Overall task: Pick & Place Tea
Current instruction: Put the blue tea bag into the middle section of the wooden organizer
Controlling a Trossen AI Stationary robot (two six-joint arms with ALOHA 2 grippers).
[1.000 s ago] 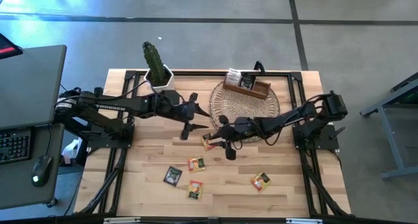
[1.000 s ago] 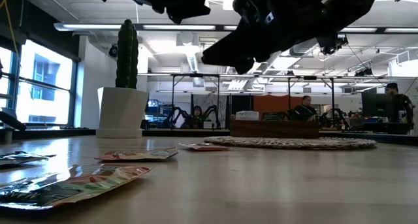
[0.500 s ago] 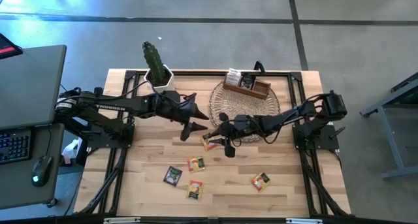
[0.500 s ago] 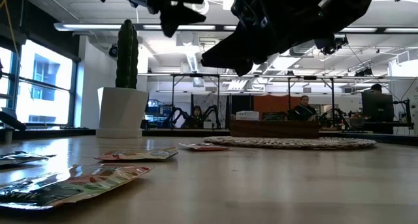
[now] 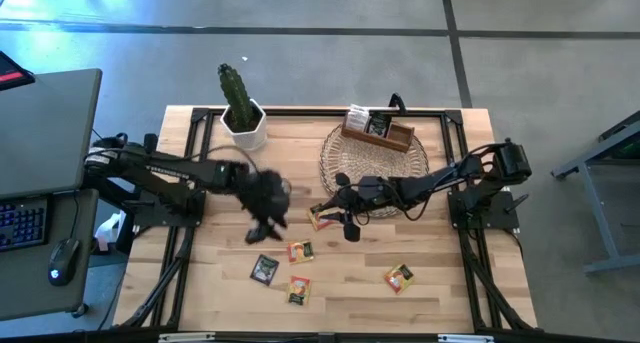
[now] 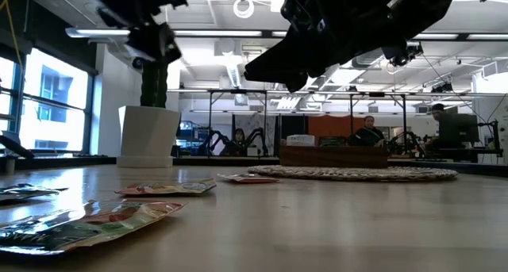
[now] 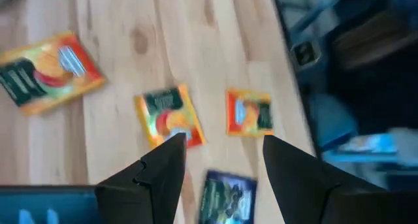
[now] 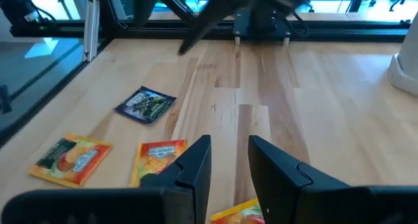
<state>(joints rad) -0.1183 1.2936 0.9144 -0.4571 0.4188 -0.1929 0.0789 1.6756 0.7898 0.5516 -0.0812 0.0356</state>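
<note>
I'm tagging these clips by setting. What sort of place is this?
Probably a robotics lab in an open-plan office: similar arm rigs stand in the background, people sit at desks, and a keyboard sits beside the table.

overhead looks straight down; low camera skims the table (image 6: pixel 333 224); wrists look close (all share its top).

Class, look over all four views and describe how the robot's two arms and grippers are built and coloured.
Both arms are matte black, made of slim jointed segments. The left arm carries pale lettering along its long link. The right arm has a bulky black joint housing near its base. Each of the left gripper and right gripper ends in two dark, flat, tapering fingers.
</note>
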